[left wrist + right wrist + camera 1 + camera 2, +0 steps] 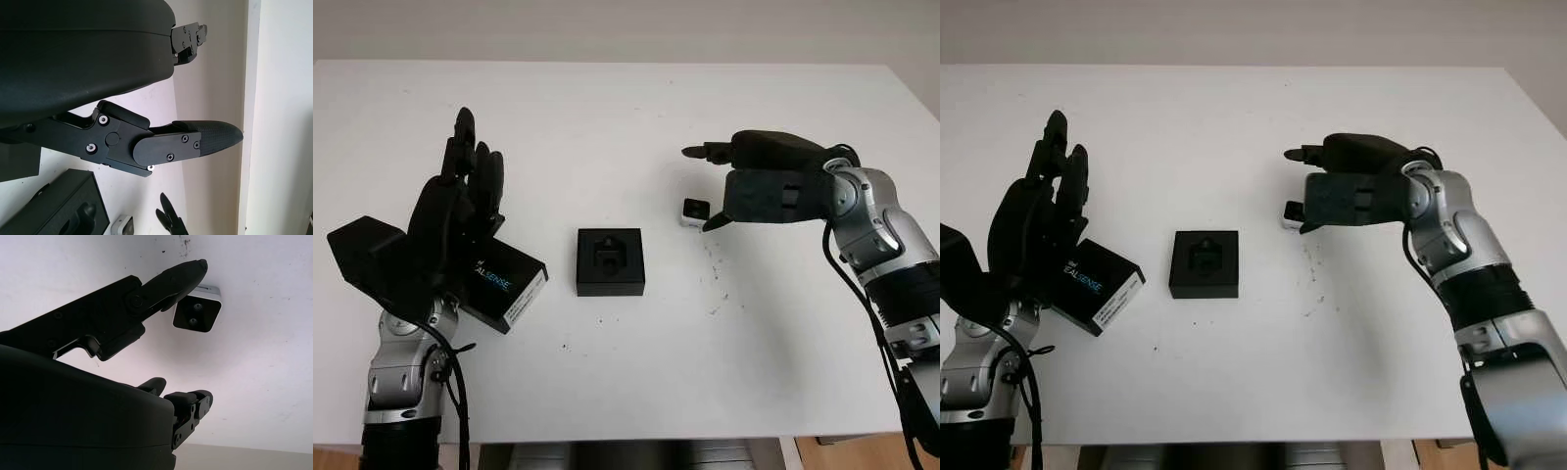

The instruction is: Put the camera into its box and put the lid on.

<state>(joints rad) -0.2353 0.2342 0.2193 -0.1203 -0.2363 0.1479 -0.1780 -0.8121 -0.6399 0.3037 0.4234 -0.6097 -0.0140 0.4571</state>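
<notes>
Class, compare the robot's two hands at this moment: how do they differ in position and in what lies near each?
The right hand hovers just over the small white camera, one finger beside it; the left hand is raised at the table's left side, above the black lid. The right hand points sideways toward the open box, while the left hand points away from the robot. Both are open, holding nothing.

Two matte black three-finger hands are showing, the left hand (pixel 460 211) at the left of the frame and the right hand (pixel 759 181) at the upper right. Silver-grey jointed forearms are running down from both to the bottom corners, with black cables trailing beside them. In the wrist views, small screws are dotting the finger links (pixel 161 147), and one fingertip is carrying a textured pad.
</notes>
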